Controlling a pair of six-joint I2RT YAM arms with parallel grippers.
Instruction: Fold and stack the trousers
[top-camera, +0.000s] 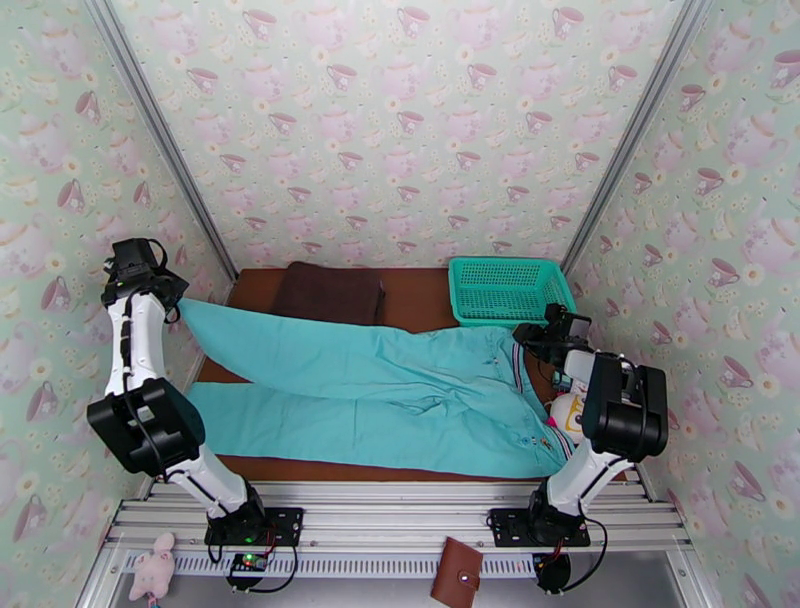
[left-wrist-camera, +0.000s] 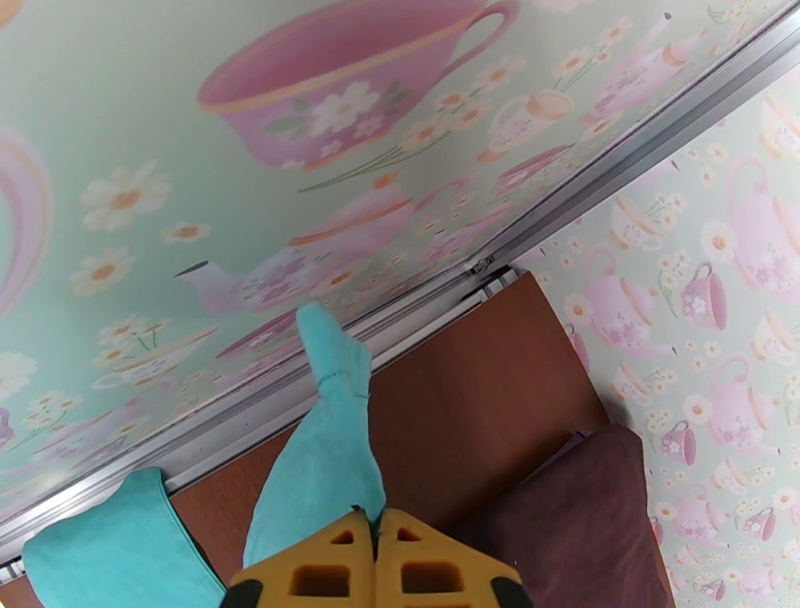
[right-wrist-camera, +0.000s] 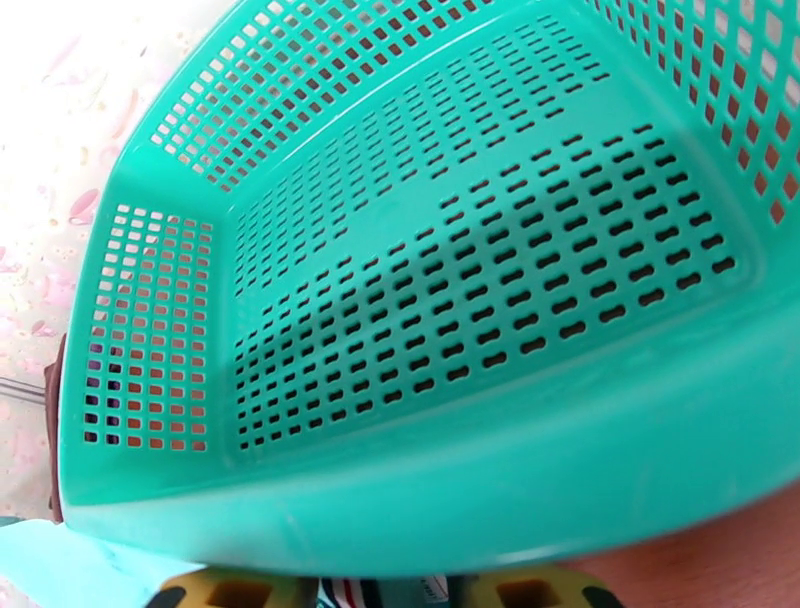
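Note:
The turquoise trousers (top-camera: 380, 390) lie spread across the brown table (top-camera: 420, 295), legs to the left and waist to the right. My left gripper (top-camera: 178, 308) hangs above the table's far left edge, shut on the hem of the far leg, which is lifted off the table. In the left wrist view its yellow fingers (left-wrist-camera: 378, 545) meet on the trouser cloth (left-wrist-camera: 325, 450). My right gripper (top-camera: 528, 345) is at the waistband. In the right wrist view its fingers (right-wrist-camera: 230, 592) stand apart, with the striped waistband (right-wrist-camera: 375, 590) between them.
A teal mesh basket (top-camera: 510, 290) stands at the back right, just beyond the right gripper, with its wall (right-wrist-camera: 450, 300) close to the right wrist camera. A dark brown folded cloth (top-camera: 330, 292) lies at the back left. Patterned walls close in both sides.

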